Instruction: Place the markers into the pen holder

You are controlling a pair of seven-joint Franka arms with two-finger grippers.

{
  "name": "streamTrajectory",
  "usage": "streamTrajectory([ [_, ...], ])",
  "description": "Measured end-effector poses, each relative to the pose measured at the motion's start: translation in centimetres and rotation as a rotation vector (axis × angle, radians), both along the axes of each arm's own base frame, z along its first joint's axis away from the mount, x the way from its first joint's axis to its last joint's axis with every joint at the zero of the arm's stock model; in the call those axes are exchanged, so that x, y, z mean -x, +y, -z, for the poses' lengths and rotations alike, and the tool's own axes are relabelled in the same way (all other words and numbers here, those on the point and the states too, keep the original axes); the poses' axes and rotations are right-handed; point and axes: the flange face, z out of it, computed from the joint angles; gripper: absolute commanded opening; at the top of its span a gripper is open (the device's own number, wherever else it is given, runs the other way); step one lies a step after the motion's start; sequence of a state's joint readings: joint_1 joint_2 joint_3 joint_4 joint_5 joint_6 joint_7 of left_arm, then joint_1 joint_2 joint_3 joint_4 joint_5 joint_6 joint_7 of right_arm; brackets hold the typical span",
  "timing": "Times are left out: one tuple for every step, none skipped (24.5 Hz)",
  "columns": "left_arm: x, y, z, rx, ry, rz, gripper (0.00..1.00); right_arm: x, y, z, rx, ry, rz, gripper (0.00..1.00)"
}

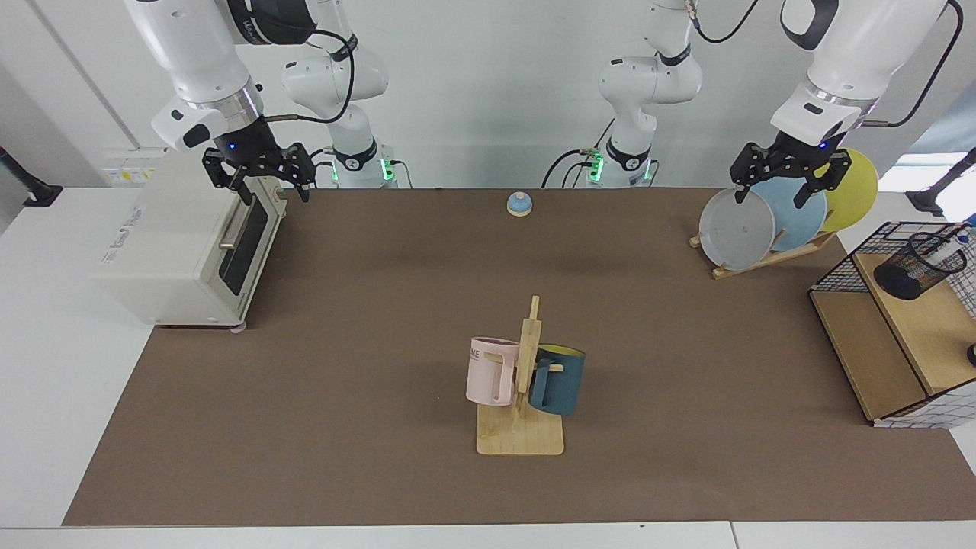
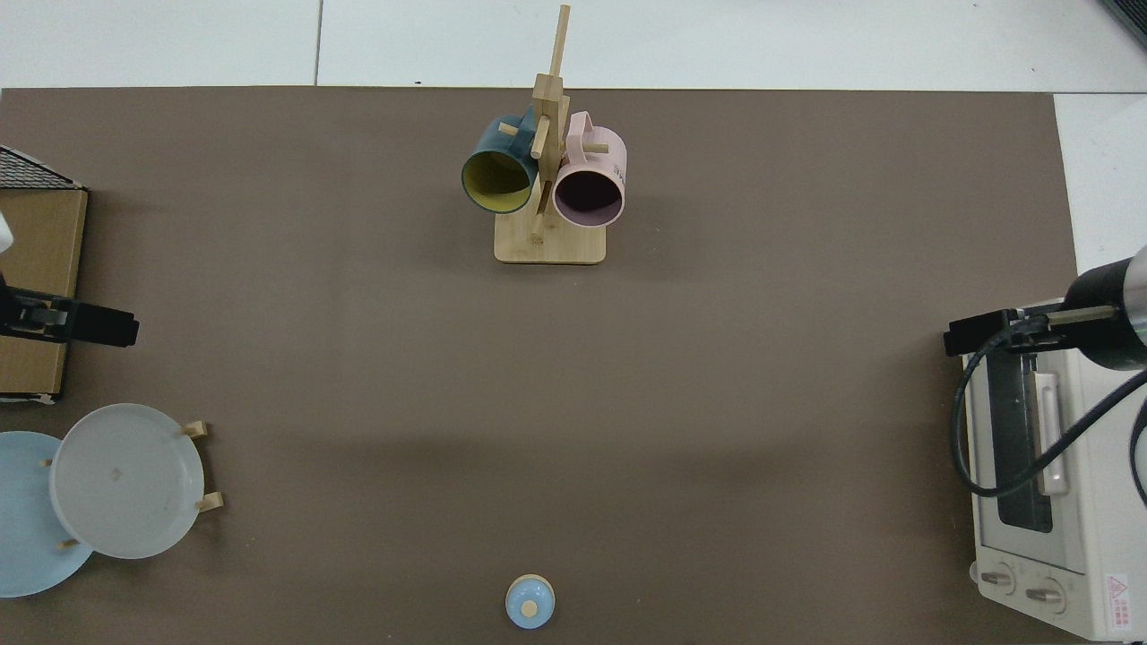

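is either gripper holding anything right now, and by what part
Nothing is held. The left gripper hangs open above the plate rack; the right gripper waits open over the toaster oven.

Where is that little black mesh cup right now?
In the facing view, the pen holder sits at the far right edge, on the wooden shelf inside the wire basket, just right of the plate rack.

Both arms have glossy white rounded shells with dark grey or black joint caps, and thin black cables loop along them. Each base, behind the small blue bell, wears a black ring and shows green lights. The left gripper and the right gripper are black, angular, each under a small blue light.
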State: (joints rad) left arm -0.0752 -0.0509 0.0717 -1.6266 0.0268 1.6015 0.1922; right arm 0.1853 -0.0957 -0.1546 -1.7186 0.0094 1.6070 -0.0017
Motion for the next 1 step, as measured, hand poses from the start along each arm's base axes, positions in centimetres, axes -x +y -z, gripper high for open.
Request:
streamTrajectory([
  [0.01, 0.00, 0.03, 0.000, 0.001, 0.000, 1.00, 0.00, 0.00, 0.00, 0.000, 0.000, 0.000, 1.00],
])
